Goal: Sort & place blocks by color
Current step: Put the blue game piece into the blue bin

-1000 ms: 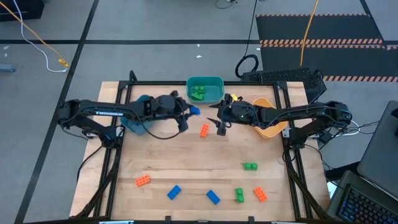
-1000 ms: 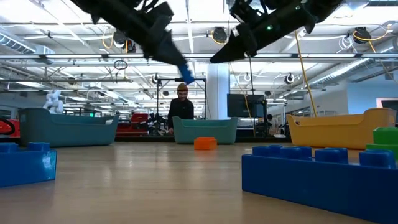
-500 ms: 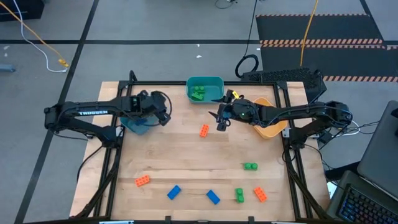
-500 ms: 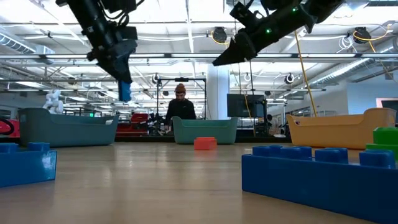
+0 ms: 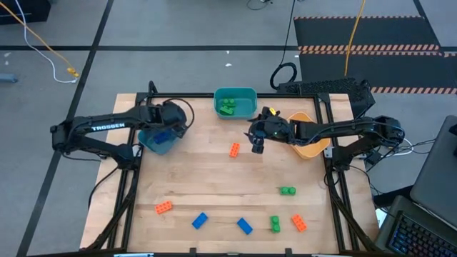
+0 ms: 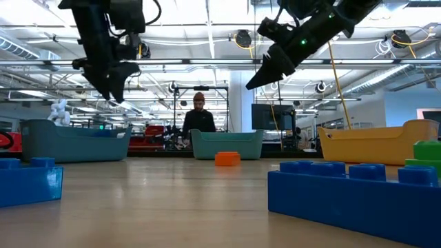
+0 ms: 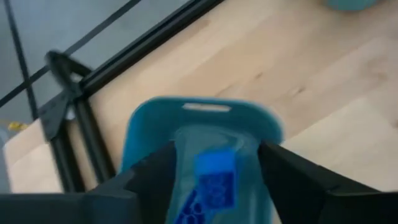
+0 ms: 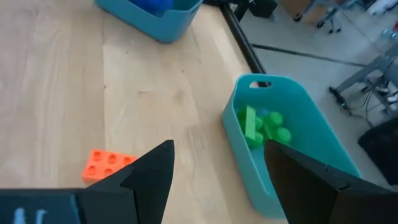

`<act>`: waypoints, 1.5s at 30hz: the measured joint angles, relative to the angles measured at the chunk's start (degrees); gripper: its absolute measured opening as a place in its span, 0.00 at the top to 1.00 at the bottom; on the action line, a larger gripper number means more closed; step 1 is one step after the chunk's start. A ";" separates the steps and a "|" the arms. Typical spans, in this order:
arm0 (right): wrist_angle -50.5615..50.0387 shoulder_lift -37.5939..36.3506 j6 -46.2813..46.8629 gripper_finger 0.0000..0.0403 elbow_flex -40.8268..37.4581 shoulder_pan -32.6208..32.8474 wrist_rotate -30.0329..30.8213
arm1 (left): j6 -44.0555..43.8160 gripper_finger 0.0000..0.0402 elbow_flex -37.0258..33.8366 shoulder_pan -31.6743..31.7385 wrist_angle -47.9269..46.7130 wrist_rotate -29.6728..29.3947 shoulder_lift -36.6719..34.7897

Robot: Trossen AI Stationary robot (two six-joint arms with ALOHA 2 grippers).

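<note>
The left pincer [image 5: 169, 127] is held above the blue bin [image 5: 151, 143] at the desk's [image 5: 207, 182] back left, its fingers parted and empty; a blue block [image 7: 216, 178] is seen between them, lying down inside the bin. The right pincer [image 5: 258, 143] is held above the desk just beside the orange block [image 5: 234, 149], its fingers spread with nothing gripped. Green blocks [image 5: 227, 107] are seen in the teal bin [image 5: 250, 96] behind. Other blocks are scattered along the desk's front edge, well apart from both pincers.
</note>
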 joint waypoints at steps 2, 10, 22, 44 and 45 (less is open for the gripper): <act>-0.16 0.00 0.67 0.40 0.00 0.00 -0.03 | -0.15 0.37 0.00 1.33 -1.29 0.02 0.00; 0.25 0.00 -1.47 0.40 0.00 -0.14 0.11 | 5.15 0.27 0.00 1.43 -0.06 3.22 0.00; 0.50 0.00 8.04 0.40 0.02 -0.82 0.24 | 16.57 0.36 0.00 -11.52 21.17 12.14 0.00; 0.19 0.33 9.96 0.40 0.02 -2.58 6.04 | 2.56 0.55 -8.95 0.14 7.17 -5.73 3.67; 0.62 0.33 9.49 0.40 0.02 -2.88 6.04 | 3.30 0.55 -9.71 1.93 7.80 -5.24 3.56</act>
